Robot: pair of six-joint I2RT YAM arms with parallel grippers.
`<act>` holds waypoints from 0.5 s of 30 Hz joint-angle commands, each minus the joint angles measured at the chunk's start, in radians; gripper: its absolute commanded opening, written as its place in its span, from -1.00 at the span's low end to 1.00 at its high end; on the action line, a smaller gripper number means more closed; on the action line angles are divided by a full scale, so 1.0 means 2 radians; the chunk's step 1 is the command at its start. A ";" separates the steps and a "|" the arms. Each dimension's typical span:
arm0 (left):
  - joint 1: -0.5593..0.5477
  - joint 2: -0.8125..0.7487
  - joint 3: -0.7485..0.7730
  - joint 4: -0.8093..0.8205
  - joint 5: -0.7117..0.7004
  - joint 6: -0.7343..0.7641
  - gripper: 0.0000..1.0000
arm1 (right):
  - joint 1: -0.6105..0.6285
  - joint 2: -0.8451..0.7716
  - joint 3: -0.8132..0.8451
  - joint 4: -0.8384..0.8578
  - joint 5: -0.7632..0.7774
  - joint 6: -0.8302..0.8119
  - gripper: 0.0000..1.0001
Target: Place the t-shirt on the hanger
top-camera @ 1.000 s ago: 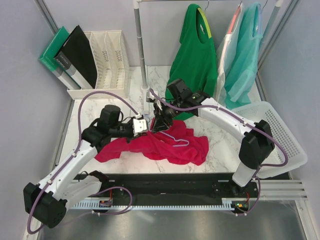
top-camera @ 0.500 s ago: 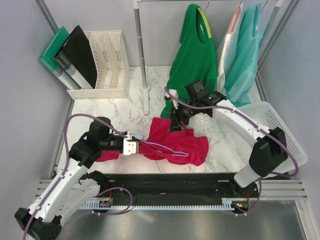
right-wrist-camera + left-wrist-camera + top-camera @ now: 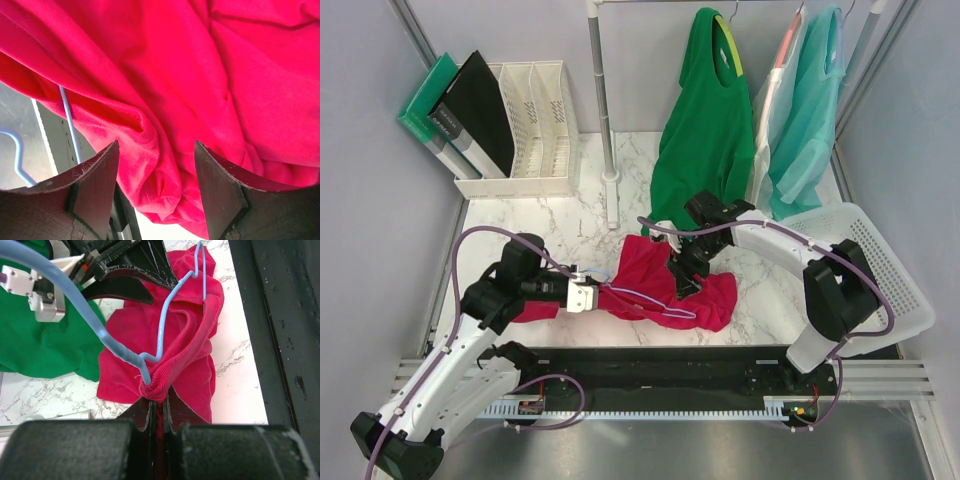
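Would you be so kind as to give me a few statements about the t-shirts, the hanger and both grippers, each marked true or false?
1. The left gripper has its fingers shut on a bunched fold of the t-shirt. True.
2. The right gripper has its fingers clamped on the hanger. False: its fingers stand apart over the t-shirt and hold nothing.
3. The hanger's wire touches the t-shirt. True.
4. A green t-shirt hangs at the back. True.
5. The t-shirt hangs up beside the green t-shirt. False: it lies crumpled on the table.
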 commanded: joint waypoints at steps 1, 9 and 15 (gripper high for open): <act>-0.002 -0.002 0.002 0.005 0.007 0.018 -0.96 | 0.003 0.017 -0.007 0.023 -0.029 -0.024 0.33; -0.002 -0.003 0.002 0.008 -0.013 0.007 -0.96 | 0.003 0.023 -0.016 0.014 -0.073 -0.046 -0.21; -0.002 -0.007 -0.006 0.047 -0.046 -0.094 -0.96 | -0.015 -0.004 -0.020 -0.026 -0.085 -0.079 -1.00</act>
